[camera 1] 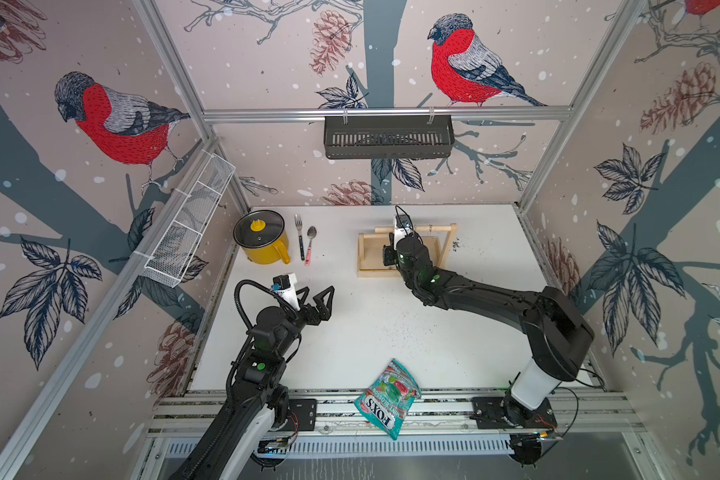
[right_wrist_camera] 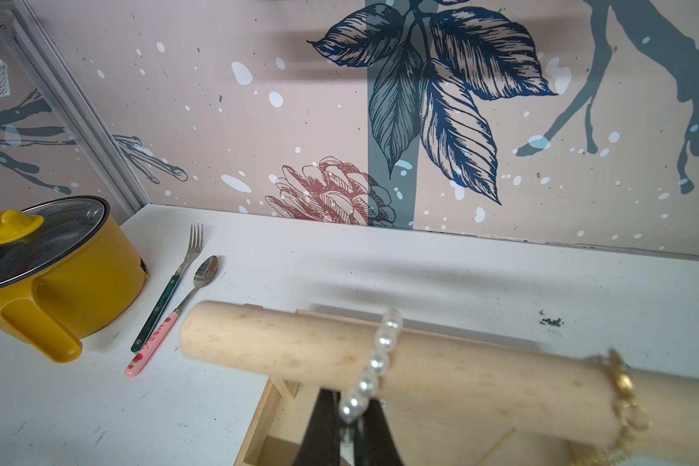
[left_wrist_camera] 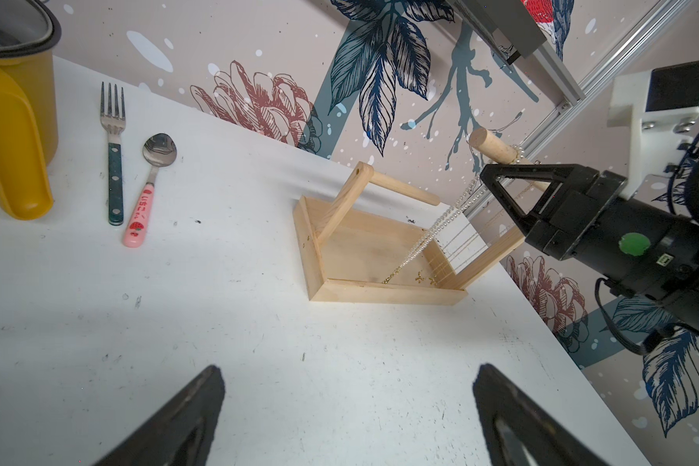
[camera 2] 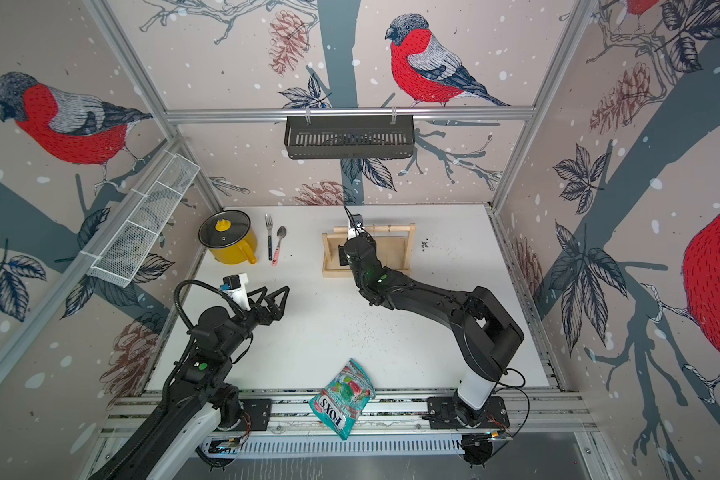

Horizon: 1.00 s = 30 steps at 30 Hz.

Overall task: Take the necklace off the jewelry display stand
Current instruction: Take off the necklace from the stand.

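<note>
The jewelry display stand point(camera 1: 368, 253) point(camera 2: 333, 257) point(left_wrist_camera: 360, 250) is light wood and stands at the back right of the white table in both top views. Draped over its dowel bar point(right_wrist_camera: 279, 343) is a white pearl necklace point(right_wrist_camera: 384, 343) point(left_wrist_camera: 432, 232), with its strands hanging into the tray. A thin gold chain point(right_wrist_camera: 622, 383) hangs further along the bar. My right gripper point(right_wrist_camera: 350, 421) point(left_wrist_camera: 486, 174) sits just under the bar, shut on the pearl strand. My left gripper point(camera 1: 319, 299) point(camera 2: 275, 299) point(left_wrist_camera: 348, 375) hovers open over bare table, left of the stand.
A yellow lidded pot point(camera 1: 262, 243), a fork point(camera 1: 299, 237) and a pink-handled spoon point(camera 1: 309, 245) lie left of the stand. A candy bag point(camera 1: 389, 395) rests at the front edge. A black basket point(camera 1: 387, 137) hangs on the back wall, a white wire basket point(camera 1: 188, 232) on the left wall.
</note>
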{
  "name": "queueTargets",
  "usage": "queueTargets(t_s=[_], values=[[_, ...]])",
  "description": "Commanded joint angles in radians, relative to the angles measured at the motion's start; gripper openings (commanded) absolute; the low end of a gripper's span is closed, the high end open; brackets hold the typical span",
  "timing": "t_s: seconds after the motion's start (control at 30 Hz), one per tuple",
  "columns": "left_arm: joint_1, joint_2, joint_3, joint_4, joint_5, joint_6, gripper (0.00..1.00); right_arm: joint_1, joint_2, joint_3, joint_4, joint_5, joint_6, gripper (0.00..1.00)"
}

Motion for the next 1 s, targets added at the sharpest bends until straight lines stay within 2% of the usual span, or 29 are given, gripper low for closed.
queueTargets(t_s=[0.0, 0.4, 0.53, 0.7, 0.87, 0.97], values=[[0.000, 0.003, -0.003, 0.048, 0.019, -0.005, 0.97, 0.009, 0.004, 0.011, 0.025, -0.017, -0.021, 0.05], [0.000, 0.033, -0.006, 0.086, 0.027, -0.011, 0.97, 0.056, 0.035, 0.090, -0.003, -0.021, -0.064, 0.04], [-0.001, 0.073, -0.009, 0.157, 0.036, -0.004, 0.97, 0.065, 0.047, 0.114, -0.014, -0.022, -0.067, 0.04], [-0.002, 0.238, -0.022, 0.379, 0.090, 0.038, 0.97, 0.072, 0.055, 0.140, -0.026, -0.023, -0.066, 0.03], [-0.007, 0.445, 0.046, 0.479, 0.065, 0.088, 0.97, 0.076, 0.063, 0.163, -0.034, -0.036, -0.058, 0.02], [-0.014, 0.556, 0.083, 0.560, 0.109, 0.135, 0.97, 0.078, 0.069, 0.180, -0.047, -0.047, -0.058, 0.02]])
